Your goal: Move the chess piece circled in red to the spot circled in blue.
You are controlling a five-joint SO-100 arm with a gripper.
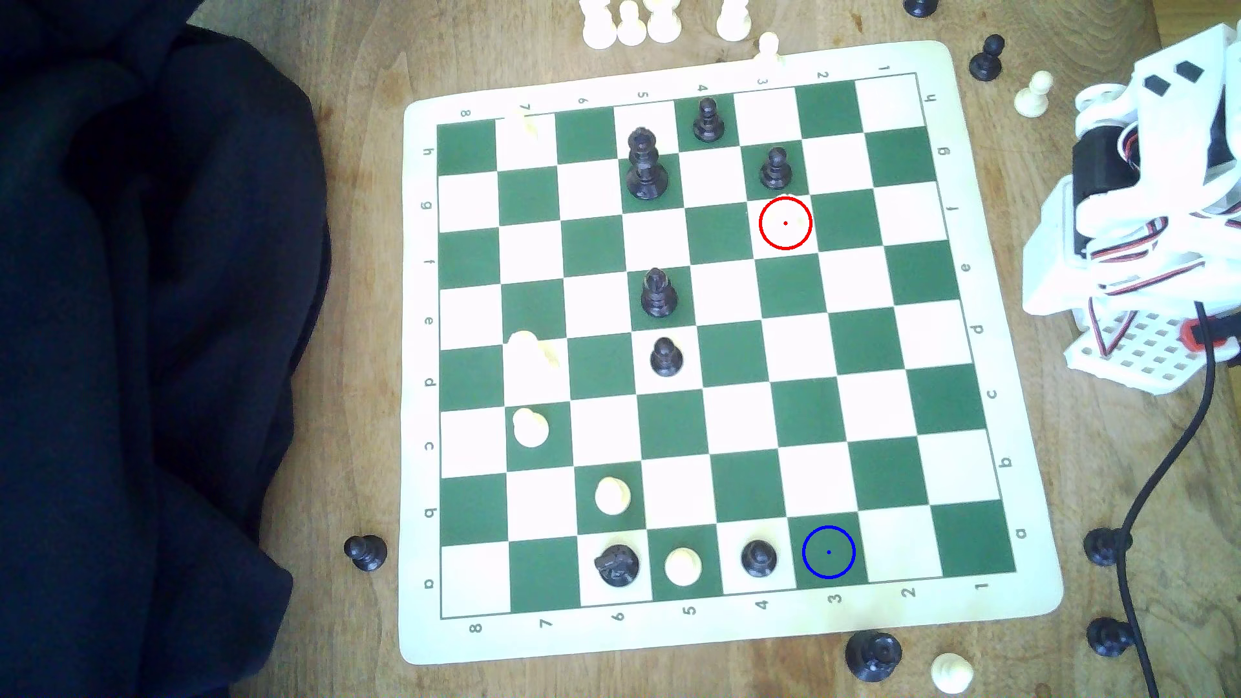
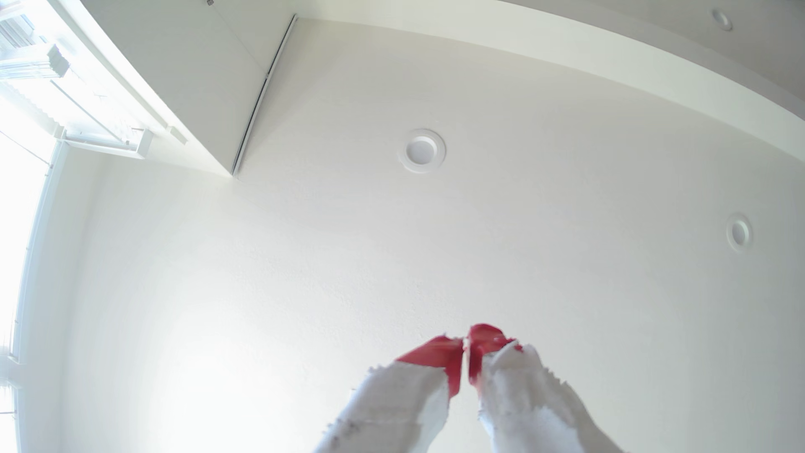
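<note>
A red ring (image 1: 785,223) marks a white square on the green-and-white chessboard (image 1: 1047,590), just below a black pawn (image 1: 775,168). The cream-white chess piece inside that ring is washed out against the bright square, so I cannot make out its shape. The spot (image 1: 829,552) is a dark green square with a thin blue ring and dot in the board's near row, beside another black pawn (image 1: 759,558). My white arm (image 1: 1141,221) sits folded off the board at the exterior view's right. In the wrist view my gripper (image 2: 466,344) points at the ceiling, red fingertips (image 2: 440,353) together, holding nothing.
Several black and cream pieces stand across the board's centre and the exterior view's left half. Loose pieces lie on the wooden table around the board. A dark cloth (image 1: 134,335) covers the exterior view's left, and a black cable (image 1: 1168,470) runs down from the arm's base.
</note>
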